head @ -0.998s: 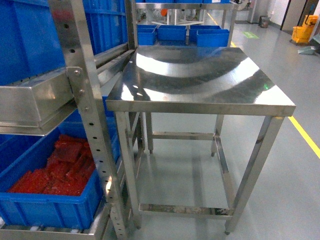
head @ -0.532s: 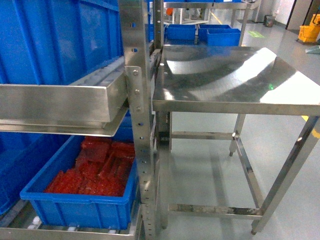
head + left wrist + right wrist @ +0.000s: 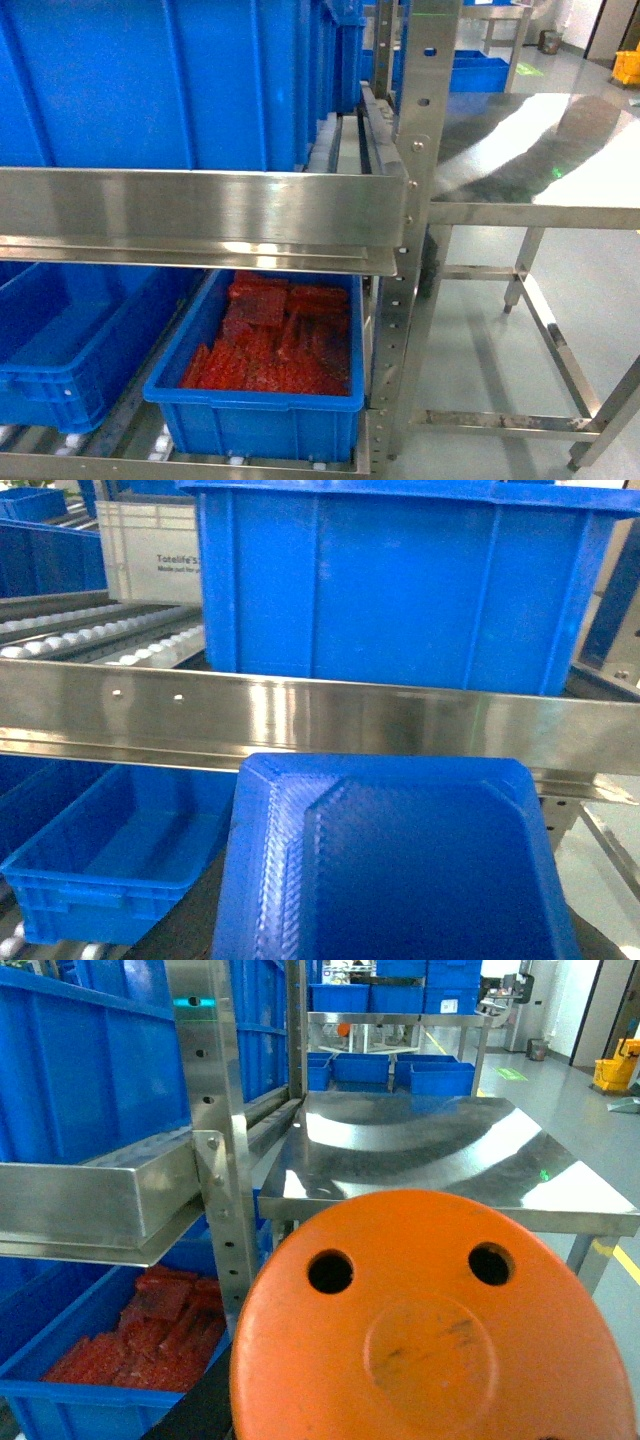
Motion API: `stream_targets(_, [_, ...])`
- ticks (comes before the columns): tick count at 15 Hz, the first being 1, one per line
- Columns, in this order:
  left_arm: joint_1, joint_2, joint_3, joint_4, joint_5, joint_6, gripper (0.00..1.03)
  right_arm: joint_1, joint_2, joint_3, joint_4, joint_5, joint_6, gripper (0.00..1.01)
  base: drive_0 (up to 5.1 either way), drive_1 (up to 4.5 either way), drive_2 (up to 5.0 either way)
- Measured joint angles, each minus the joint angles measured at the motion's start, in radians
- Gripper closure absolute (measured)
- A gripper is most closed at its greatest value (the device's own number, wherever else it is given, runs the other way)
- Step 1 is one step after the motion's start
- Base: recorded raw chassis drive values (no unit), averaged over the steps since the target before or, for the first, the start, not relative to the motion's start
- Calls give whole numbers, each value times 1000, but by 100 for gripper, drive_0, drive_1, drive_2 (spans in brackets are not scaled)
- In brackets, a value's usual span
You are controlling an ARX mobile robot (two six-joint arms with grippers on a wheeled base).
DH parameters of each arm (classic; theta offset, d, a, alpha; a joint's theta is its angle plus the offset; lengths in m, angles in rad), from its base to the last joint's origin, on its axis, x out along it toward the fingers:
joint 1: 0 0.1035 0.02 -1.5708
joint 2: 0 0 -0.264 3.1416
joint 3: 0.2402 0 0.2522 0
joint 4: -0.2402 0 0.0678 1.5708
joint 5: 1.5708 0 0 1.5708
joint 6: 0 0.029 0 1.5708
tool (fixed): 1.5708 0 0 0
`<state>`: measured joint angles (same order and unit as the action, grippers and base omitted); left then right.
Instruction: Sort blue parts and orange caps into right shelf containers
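neither claw shows, so i cannot tell their state, though a blue part (image 3: pixel 400 870) fills the left wrist view and an orange cap (image 3: pixel 430 1325) the right; line up squarely with the crates (image 3: pixel 150 80) before reaching.

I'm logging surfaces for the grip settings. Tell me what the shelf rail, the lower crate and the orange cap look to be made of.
Shelf rail: probably stainless steel, brushed, with streaky mirror-like reflections.
Lower crate: looks like moulded plastic, bright blue, semi-gloss, with a thick rolled rim.
Orange cap: seemingly plastic, matte and slightly scuffed, with two round holes and a raised central disc.
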<state>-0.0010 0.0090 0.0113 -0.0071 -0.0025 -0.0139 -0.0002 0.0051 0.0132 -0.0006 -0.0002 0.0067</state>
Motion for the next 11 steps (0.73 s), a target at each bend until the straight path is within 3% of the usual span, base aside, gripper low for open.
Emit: stream_targets(11, [0,0,0,0,2,0,62,0,0,0,-7,0,0,57,-503,243,243])
